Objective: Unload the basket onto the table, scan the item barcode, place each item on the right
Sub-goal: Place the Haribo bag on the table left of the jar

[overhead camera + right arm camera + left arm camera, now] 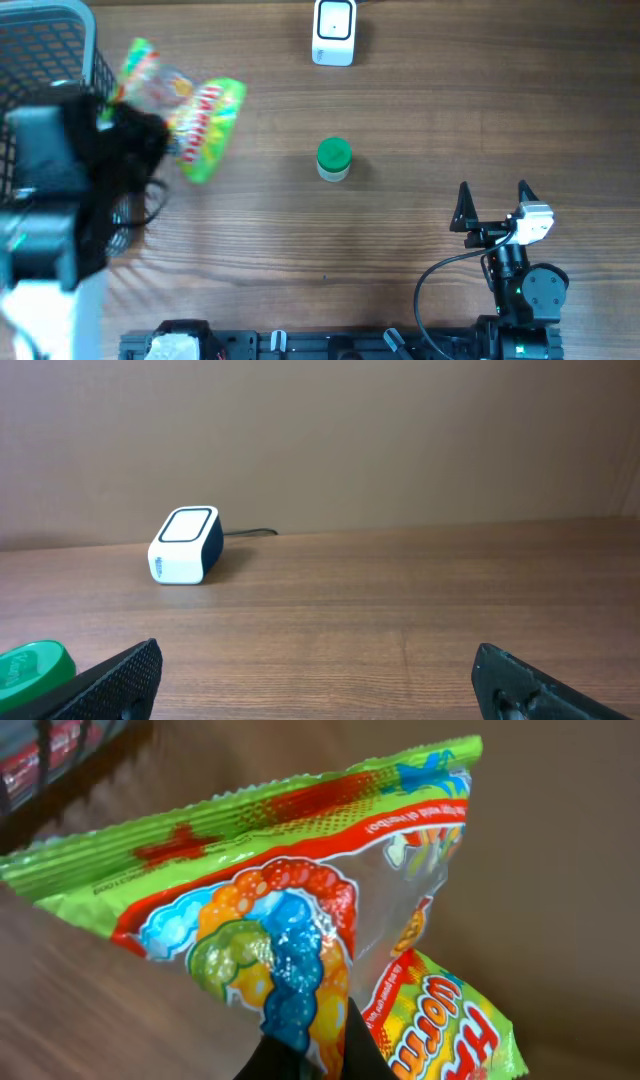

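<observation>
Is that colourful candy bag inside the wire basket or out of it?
Out. The candy bag is beside the basket, over the wooden table, pinched by the shut left gripper.

green-lidded jar (333, 158) blocks the middle, basket (88, 30) the left.

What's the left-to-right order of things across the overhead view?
Wire basket → candy bag → green-lidded jar → right gripper, fingers open. The scanner lines up straight behind the jar, and the left arm overlaps basket and bag, so both are left out.
</observation>
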Robot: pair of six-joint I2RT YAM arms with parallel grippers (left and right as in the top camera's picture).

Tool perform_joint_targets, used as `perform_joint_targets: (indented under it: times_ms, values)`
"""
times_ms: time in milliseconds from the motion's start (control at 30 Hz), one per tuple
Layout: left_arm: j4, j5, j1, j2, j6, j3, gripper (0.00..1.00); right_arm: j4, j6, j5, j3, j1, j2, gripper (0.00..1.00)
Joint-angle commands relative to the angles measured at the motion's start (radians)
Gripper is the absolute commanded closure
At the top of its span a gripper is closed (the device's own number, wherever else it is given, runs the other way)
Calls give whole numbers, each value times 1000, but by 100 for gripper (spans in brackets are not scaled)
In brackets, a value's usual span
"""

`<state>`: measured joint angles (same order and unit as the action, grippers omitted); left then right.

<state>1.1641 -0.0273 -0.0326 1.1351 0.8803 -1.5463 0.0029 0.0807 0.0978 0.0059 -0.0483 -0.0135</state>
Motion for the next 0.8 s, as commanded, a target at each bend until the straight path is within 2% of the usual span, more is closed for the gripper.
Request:
perform_joint_targets:
  times_ms: [0, 133, 233, 367, 767]
  values:
    - [-12, 225, -174, 124, 34, 91, 96, 3, -10, 15, -1, 5, 6, 0]
    - [-16, 261, -244, 245, 122, 171, 96, 3, -10, 15, -1, 5, 6, 0]
    - [-63, 261, -272, 303, 132, 233, 96, 3, -10, 15, -1, 5, 6, 0]
    - [-88, 288, -280, 332, 225, 323, 96, 3, -10, 15, -1, 5, 6, 1]
    - [-306, 290, -280, 332, 232, 570, 96, 3, -10, 15, -1, 5, 6, 0]
